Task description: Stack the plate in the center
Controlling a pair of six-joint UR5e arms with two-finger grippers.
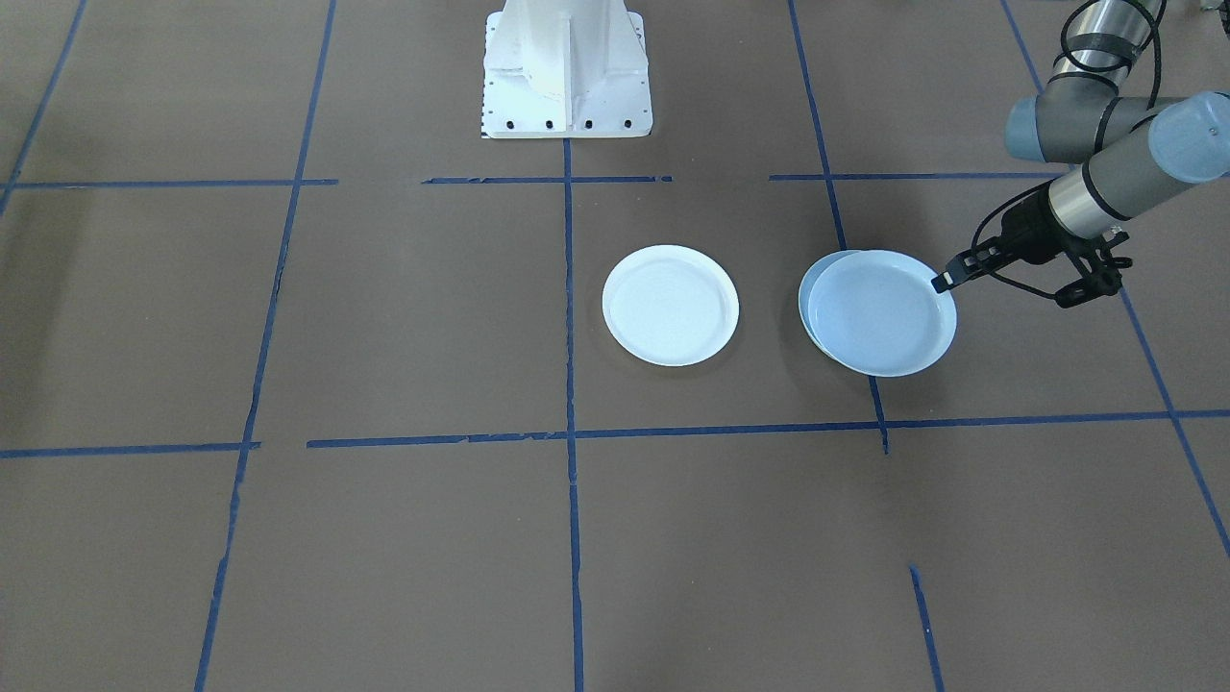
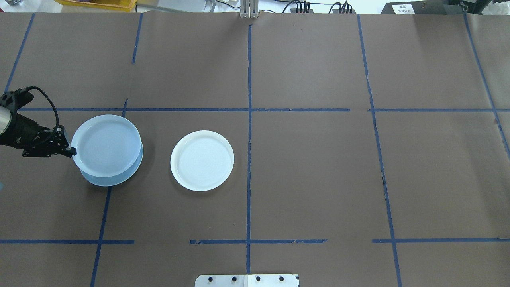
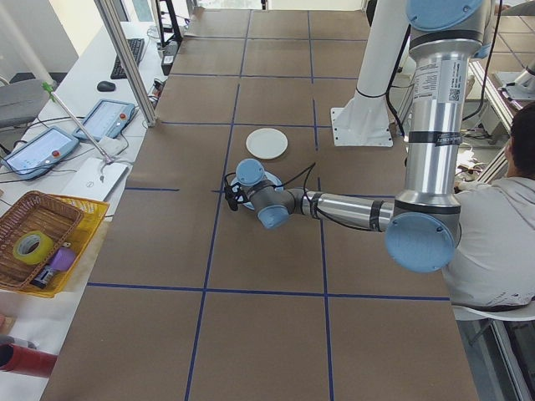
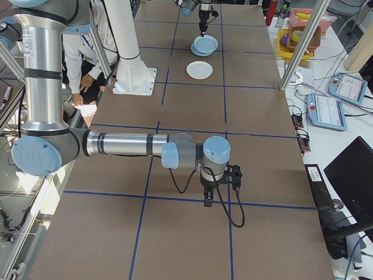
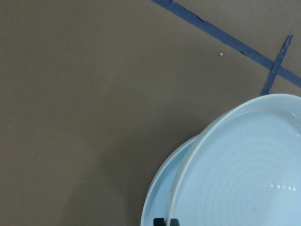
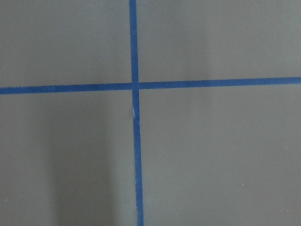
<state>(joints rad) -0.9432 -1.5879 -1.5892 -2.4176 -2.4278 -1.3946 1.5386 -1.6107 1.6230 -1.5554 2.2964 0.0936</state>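
A pale blue plate with concentric rings (image 2: 105,145) (image 1: 882,312) (image 5: 249,174) is pinched at its rim by my left gripper (image 2: 71,150) (image 1: 942,282), which is shut on it. It lies offset over a plain pale blue-grey plate (image 2: 113,182) (image 1: 805,298) (image 5: 162,188) that shows only as a crescent. I cannot tell whether the two touch. A brighter white plate (image 2: 202,160) (image 1: 670,305) lies apart, nearer the table's middle line. My right gripper (image 4: 205,203) hangs over bare table at the far end; I cannot tell whether it is open or shut.
The white robot base (image 1: 565,67) stands at the table's robot-side edge. Blue tape lines (image 2: 249,119) divide the brown surface. A person (image 3: 501,209) sits beside the base. A yellow tray with a wicker basket (image 3: 46,242) and tablets (image 3: 104,119) are off the table's far edge.
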